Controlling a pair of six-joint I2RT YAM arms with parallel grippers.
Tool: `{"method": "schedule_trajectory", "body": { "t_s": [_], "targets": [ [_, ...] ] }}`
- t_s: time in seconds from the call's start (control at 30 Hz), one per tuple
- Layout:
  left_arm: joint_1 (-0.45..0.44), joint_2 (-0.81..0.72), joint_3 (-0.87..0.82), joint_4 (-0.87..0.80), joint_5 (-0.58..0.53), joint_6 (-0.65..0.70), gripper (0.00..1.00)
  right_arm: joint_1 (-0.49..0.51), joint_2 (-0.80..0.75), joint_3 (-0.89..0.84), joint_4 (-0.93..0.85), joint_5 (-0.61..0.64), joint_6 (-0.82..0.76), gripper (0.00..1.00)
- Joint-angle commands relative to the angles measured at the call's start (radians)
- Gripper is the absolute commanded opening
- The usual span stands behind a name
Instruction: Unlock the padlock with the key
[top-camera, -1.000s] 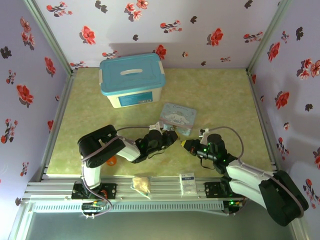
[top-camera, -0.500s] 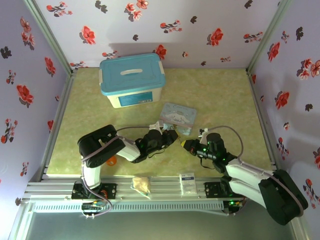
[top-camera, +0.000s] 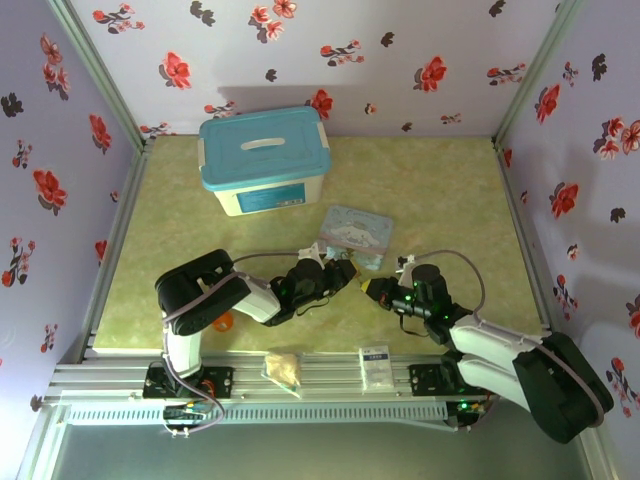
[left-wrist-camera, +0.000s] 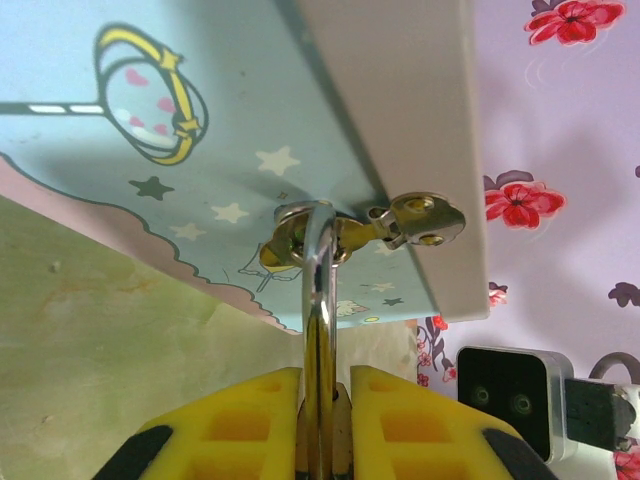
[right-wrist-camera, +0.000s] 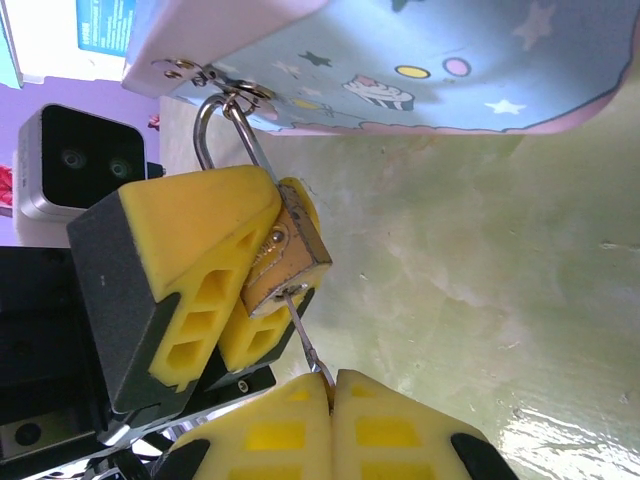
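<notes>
The left gripper (left-wrist-camera: 322, 408) clamps the padlock (right-wrist-camera: 288, 262), hung on the tin (right-wrist-camera: 450, 70) just ahead, while the right gripper (right-wrist-camera: 331, 400) pinches the key (right-wrist-camera: 303, 340), its tip apparently in the keyhole just beyond; next likely comes a steady twist.

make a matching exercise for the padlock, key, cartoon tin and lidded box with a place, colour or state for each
1 padlock
2 key
3 cartoon tin
4 lidded box

a teal lid, white body
b clamped in the left gripper
c pinched by the right gripper
d padlock hooked through its clasp

Pairs: 1-b, 2-c, 3-d, 4-a
</notes>
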Motion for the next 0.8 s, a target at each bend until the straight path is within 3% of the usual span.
{"method": "schedule_trajectory", "body": {
  "t_s": [0.0, 0.77],
  "targets": [
    [0.006, -0.03, 0.007, 0.092, 0.012, 0.004, 0.0, -0.009, 0.017, 0.029, 0.047, -0.015, -0.007, 0.0],
    [0.004, -0.005, 0.009, 0.142, 0.03, -0.024, 0.0, -0.043, 0.182, 0.006, 0.348, -0.055, 0.118, 0.0]
  ]
}}
